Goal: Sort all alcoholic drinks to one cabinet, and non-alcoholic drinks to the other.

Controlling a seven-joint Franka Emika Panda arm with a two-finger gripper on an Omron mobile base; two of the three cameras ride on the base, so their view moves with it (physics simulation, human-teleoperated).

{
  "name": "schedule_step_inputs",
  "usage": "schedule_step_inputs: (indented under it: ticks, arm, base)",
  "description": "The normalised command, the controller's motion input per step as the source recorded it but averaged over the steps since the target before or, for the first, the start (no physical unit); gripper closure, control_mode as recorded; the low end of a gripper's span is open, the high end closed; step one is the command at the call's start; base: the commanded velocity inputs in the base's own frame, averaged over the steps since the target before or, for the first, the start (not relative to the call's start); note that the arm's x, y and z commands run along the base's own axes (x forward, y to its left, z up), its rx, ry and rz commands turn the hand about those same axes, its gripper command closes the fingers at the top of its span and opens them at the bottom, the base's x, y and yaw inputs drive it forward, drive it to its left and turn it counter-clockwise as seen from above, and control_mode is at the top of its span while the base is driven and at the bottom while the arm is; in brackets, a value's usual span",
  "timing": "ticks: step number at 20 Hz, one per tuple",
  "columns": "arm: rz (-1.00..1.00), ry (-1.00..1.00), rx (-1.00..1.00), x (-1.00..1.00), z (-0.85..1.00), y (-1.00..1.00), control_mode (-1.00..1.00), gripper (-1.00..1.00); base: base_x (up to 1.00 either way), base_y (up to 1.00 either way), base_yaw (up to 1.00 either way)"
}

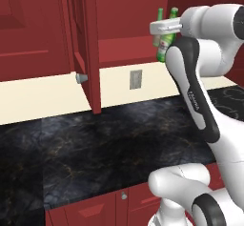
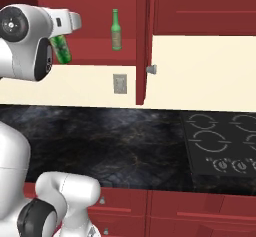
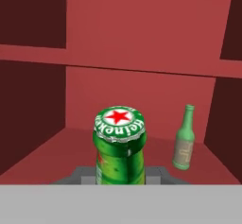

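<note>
Left base view: white arm w/ dark joints reaches up to the open red upper cabinet [image 1: 86, 44]; bright green slim glass bottle w/ long neck and red-white label [image 1: 163, 48] sits partly behind the forearm, at the shelf front, its neck rising toward the hand; a paler olive slim glass bottle [image 1: 157, 32] shows just behind it, deeper in. Black marble counter [image 1: 95, 144] below, grey wall outlet [image 1: 136, 79] on the cream backsplash. Right base view: bright green bottle [image 2: 61, 48] hangs tilted under the white hand, above the shelf lip at cabinet front; olive bottle [image 2: 116, 30] stands upright on the shelf, well apart to the side, near the open cabinet door [image 2: 142, 41]; black cooktop [image 2: 222, 146] far right on counter. Hand view: gripper [image 3: 120, 173] closed on the bright green bottle's neck, fingers mostly hidden behind it; crown cap w/ red star [image 3: 119, 122] faces camera; olive bottle [image 3: 184, 145] upright on shelf beyond, not touching. Handling est.: glass, rigid, smooth, prob. slippery and breakable; moderate weight; neck hold lets body swing, so tilt likely. Better hold approx. mid-body or neck base; set down flat on shelf before release.
</note>
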Motion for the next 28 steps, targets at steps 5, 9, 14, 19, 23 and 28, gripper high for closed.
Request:
schedule_step_inputs:
  ticks: [5, 9, 14, 19, 23, 28]
  arm:
    - [0.00, -0.01, 0.02, 0.27, -0.02, 0.00, -1.00, 1.00]
    - [0.00, 0.00, 0.02, 0.29, -0.05, 0.00, -1.00, 1.00]
    - [0.00, 0.00, 0.01, 0.29, -0.05, 0.00, -1.00, 1.00]
    - [0.00, 0.00, 0.01, 0.29, -0.06, 0.00, -1.00, 1.00]
    - [0.00, 0.00, 0.00, 0.28, -0.08, 0.00, -1.00, 1.00]
    - [0.00, 0.00, 0.00, 0.27, -0.07, 0.03, -1.00, 1.00]
  base:
    - [0.00, 0.00, 0.00]
    - [0.00, 0.00, 0.00]
    - [0.00, 0.00, 0.00]
    - [0.00, 0.00, 0.00]
    - [0.00, 0.00, 0.00]
    - [0.00, 0.00, 0.00]
